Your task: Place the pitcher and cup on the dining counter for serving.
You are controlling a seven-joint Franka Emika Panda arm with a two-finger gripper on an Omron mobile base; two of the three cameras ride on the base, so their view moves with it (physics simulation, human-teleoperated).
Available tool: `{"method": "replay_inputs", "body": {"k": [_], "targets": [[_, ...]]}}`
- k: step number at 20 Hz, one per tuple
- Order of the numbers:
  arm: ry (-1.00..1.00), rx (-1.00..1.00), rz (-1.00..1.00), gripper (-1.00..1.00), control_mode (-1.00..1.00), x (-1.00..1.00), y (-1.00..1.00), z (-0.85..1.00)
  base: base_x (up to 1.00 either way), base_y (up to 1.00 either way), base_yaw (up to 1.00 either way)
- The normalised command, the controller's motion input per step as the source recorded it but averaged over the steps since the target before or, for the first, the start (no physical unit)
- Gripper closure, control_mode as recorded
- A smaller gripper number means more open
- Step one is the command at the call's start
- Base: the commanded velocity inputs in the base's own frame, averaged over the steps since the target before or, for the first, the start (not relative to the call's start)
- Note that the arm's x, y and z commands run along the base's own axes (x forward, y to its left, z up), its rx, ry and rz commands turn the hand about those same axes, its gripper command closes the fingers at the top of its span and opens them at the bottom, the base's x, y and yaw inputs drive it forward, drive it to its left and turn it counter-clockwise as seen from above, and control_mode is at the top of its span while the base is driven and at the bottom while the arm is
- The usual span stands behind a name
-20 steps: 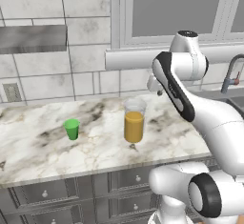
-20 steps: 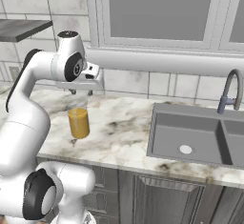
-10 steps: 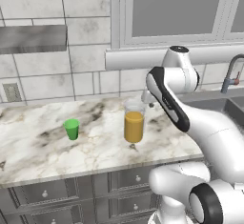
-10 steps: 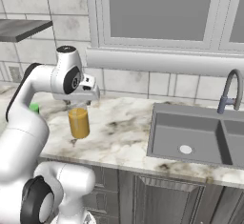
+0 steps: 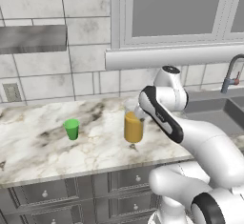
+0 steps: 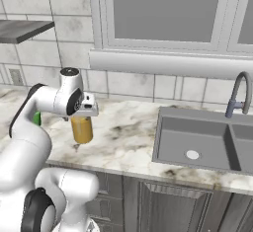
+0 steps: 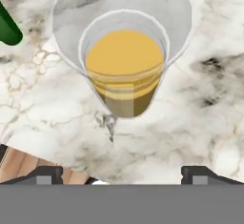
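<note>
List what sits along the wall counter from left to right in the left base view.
Wall outlet → green cup → pitcher of orange liquid → robot arm → sink → faucet.

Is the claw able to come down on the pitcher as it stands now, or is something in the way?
Not yet. The claw is open beside the pitcher, whose open top faces the hand view. The green cup stands apart on the counter, so nothing seems to block the way.

Clear pitcher (image 5: 133,125) of orange liquid stands upright on marble, green cup (image 5: 72,128) well apart, also upright.
</note>
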Motion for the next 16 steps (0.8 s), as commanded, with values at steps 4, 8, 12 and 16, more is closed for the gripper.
{"method": "replay_inputs", "body": {"k": [4,8,12,16], "targets": [[-0.01,0.00,0.06,-1.00,-1.00,0.39,0.08,-0.28,0.00,0.00,0.00],[-0.02,0.00,0.00,-1.00,-1.00,0.38,0.00,-0.26,0.00,0.00,0.00],[-0.02,0.00,0.00,-1.00,-1.00,0.41,0.04,-0.26,0.00,0.00,0.00],[-0.01,0.00,0.00,-1.00,-1.00,0.35,0.12,-0.27,0.00,0.00,0.00]]}}
